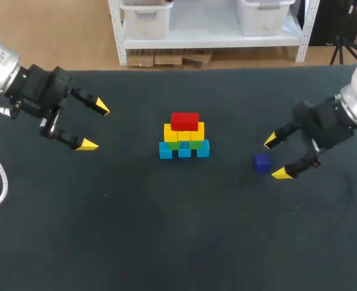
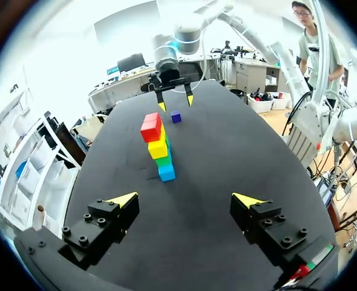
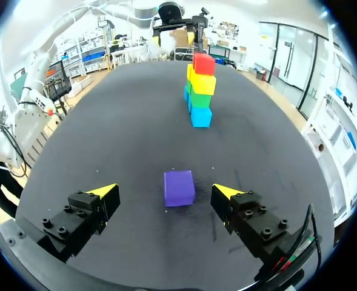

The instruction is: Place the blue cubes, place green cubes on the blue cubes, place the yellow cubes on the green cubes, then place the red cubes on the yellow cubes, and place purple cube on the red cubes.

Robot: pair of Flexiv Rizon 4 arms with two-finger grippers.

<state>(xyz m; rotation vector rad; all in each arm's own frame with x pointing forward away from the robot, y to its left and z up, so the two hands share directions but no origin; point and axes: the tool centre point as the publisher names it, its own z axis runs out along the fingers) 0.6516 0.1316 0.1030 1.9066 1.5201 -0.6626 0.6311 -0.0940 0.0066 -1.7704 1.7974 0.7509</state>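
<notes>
A stepped stack stands mid-table: blue cubes [image 1: 184, 150] at the base, green cubes [image 1: 183, 144] on them, yellow cubes [image 1: 183, 131] above, red cubes [image 1: 185, 120] on top. The purple cube [image 1: 262, 162] lies alone on the table to the stack's right. My right gripper [image 1: 275, 157] is open just right of it; in the right wrist view the purple cube [image 3: 179, 187] sits slightly ahead of and between the yellow fingertips of my right gripper [image 3: 165, 192], untouched. My left gripper [image 1: 95, 126] is open and empty, well left of the stack. In the left wrist view the stack [image 2: 157, 145] stands ahead of my left gripper [image 2: 189, 199].
The dark table [image 1: 166, 230] has nothing else on it. Its far edge runs just behind the stack, with a white shelf beyond.
</notes>
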